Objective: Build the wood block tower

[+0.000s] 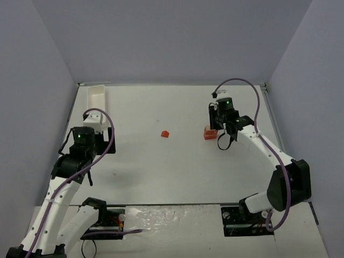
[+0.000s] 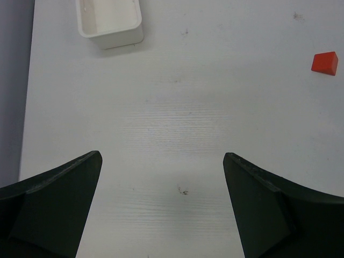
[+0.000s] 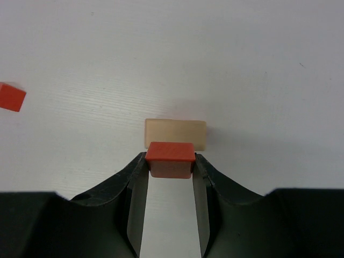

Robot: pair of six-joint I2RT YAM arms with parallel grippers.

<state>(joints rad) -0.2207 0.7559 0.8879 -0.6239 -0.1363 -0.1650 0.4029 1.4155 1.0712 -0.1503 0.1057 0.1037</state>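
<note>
My right gripper [image 3: 170, 164] is shut on a red block [image 3: 170, 152] and holds it near a pale tan block [image 3: 175, 132] that lies on the table. I cannot tell whether the red block rests on the tan one or is clear of it. In the top view this red block [image 1: 208, 132] sits right of centre, at the fingers of the right gripper [image 1: 216, 131]. A second, loose red block [image 1: 165, 134] lies mid-table; it also shows in the left wrist view [image 2: 324, 63] and the right wrist view [image 3: 12, 97]. My left gripper [image 2: 161, 161] is open and empty over bare table at the left [image 1: 98, 122].
A white tray [image 1: 97, 95] stands at the far left, just beyond the left gripper; its end shows in the left wrist view [image 2: 110, 21]. Grey walls enclose the table on three sides.
</note>
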